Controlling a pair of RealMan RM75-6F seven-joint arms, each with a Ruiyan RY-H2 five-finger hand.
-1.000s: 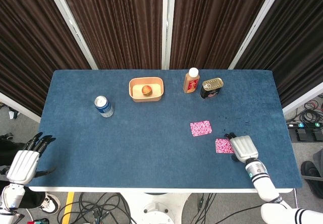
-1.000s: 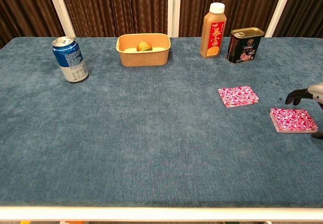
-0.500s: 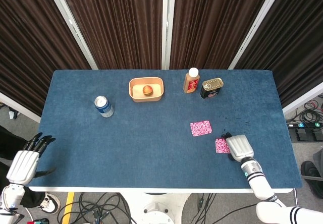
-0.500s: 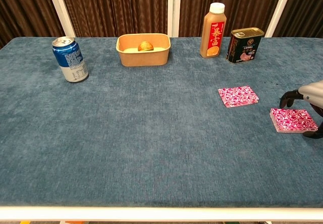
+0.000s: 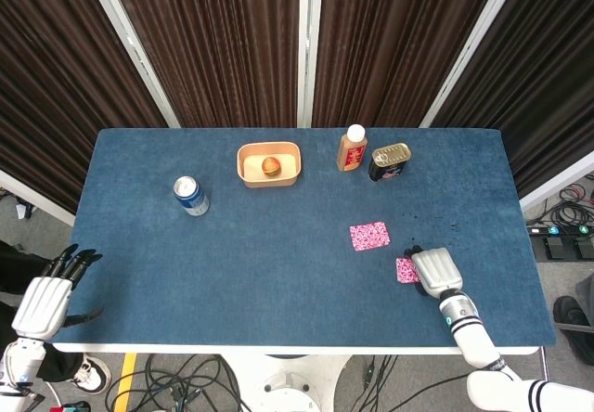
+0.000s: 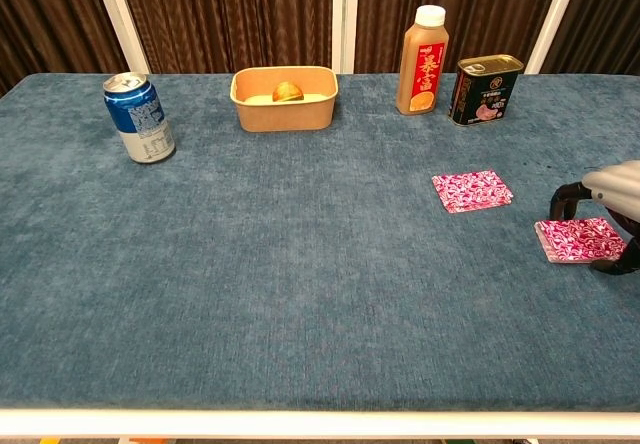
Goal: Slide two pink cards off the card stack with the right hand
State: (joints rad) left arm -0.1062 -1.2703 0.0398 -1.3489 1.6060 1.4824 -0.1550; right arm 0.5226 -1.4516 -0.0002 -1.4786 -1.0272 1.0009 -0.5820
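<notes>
The pink card stack [image 5: 405, 270] [image 6: 577, 239] lies on the blue table near the right front. My right hand [image 5: 432, 270] [image 6: 612, 198] is over its right part, fingers curved down around the far and right edges; whether they press the top card is unclear. One single pink card [image 5: 369, 236] [image 6: 471, 190] lies flat on the cloth, up and to the left of the stack. My left hand [image 5: 45, 299] hangs off the table's front-left corner, fingers spread, holding nothing.
At the back stand a tan bowl [image 5: 269, 164] [image 6: 284, 98] with an orange fruit, an orange bottle [image 5: 351, 148] [image 6: 423, 47] and a dark tin [image 5: 389, 162] [image 6: 486, 90]. A blue can [image 5: 190, 196] [image 6: 138, 118] stands at the left.
My right hand has slid leftward over the stack, covering more of it than a second ago. The loose card and the left hand have stayed put.
</notes>
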